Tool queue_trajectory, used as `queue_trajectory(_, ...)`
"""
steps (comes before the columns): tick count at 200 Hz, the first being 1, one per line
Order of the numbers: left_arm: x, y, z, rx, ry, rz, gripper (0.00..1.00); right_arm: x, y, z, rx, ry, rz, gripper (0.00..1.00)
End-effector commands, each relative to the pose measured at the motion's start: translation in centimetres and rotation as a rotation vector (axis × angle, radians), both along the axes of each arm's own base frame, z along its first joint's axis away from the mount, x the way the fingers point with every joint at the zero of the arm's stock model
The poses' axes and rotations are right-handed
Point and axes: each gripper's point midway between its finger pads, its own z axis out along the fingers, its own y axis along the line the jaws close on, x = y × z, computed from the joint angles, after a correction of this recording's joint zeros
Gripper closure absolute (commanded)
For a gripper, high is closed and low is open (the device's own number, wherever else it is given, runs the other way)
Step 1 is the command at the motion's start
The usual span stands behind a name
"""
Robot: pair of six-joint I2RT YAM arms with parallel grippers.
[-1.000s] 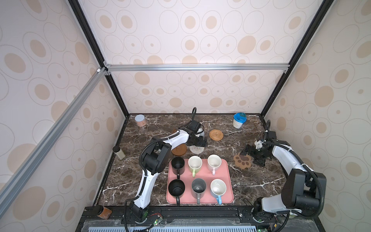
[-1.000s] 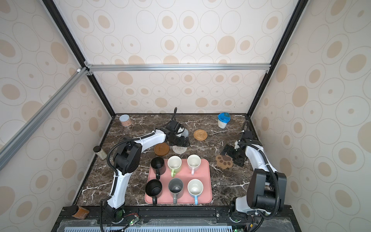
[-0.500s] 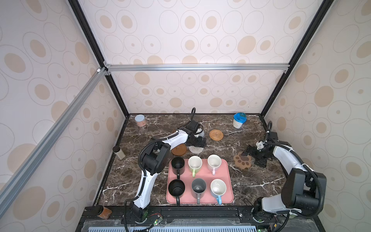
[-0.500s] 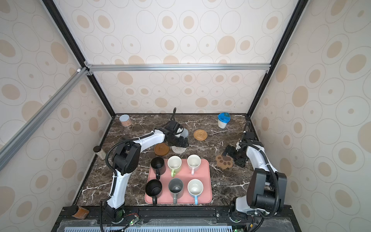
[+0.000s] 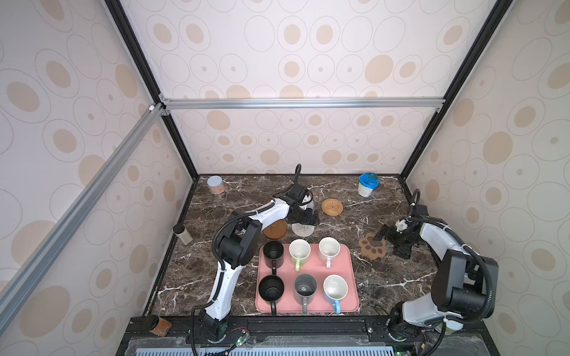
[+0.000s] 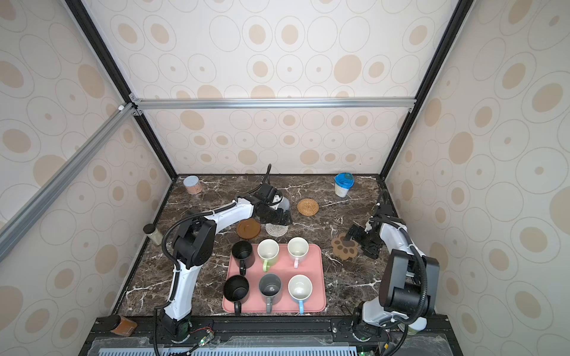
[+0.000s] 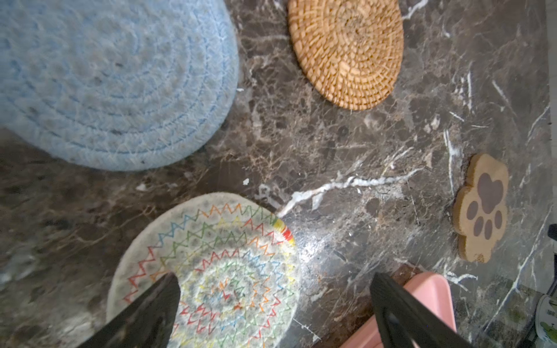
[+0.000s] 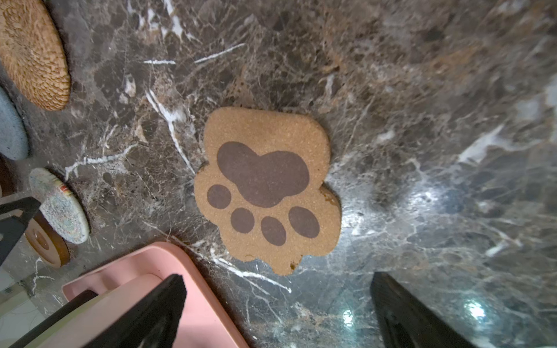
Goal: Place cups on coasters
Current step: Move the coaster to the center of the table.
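Six cups stand on the pink tray (image 5: 308, 303) in both top views: two black (image 5: 273, 253), a pale green (image 5: 299, 249), a pale pink (image 5: 329, 247), a grey (image 5: 305, 288) and a light blue (image 5: 335, 288). On the marble lie coasters: orange rattan (image 5: 332, 206), whitish woven (image 5: 300, 229), brown disc (image 5: 275, 229), brown paw (image 5: 372, 246) and blue-grey crochet (image 7: 105, 81). My left gripper (image 7: 274, 301) hangs open over the woven coaster's (image 7: 211, 271) edge, holding nothing. My right gripper (image 8: 277, 301) is open and empty just beside the paw coaster (image 8: 265, 189).
A white tub with a blue lid (image 5: 367, 185) stands at the back right and a pinkish can (image 5: 215, 184) at the back left. A small jar (image 5: 182, 234) sits by the left wall. Patterned walls enclose the table on three sides.
Both arms have shifted only slightly. Both grippers stay open, and no cup or coaster has moved.
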Motion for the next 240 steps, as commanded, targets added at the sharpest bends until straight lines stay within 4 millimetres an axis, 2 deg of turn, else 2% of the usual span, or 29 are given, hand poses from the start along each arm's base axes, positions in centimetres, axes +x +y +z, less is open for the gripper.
queue_trajectory(1,0.2,-0.5,1.9,-0.009,-0.032,-0.011,0.00,-0.3,0.1,-0.8,0.017,0.025,-0.001,0.00)
queue_trajectory(43,0.0,-0.4,2.6,-0.002,-0.045,-0.023,0.00,0.2,-0.1,-1.3,0.022,0.026,-0.003,0.00)
queue_trajectory(139,-0.5,-2.4,0.5,-0.043,-0.012,-0.056,0.00,0.5,0.3,-3.0,0.061,0.033,-0.005,0.04)
queue_trajectory(205,-1.6,-1.4,-1.5,-0.017,0.031,-0.033,0.00,1.1,1.0,-3.8,0.115,0.031,-0.012,0.09)
queue_trajectory(240,-1.7,-1.1,-1.3,-0.005,0.026,-0.028,0.00,1.5,1.6,-4.0,0.162,0.017,-0.025,0.10)
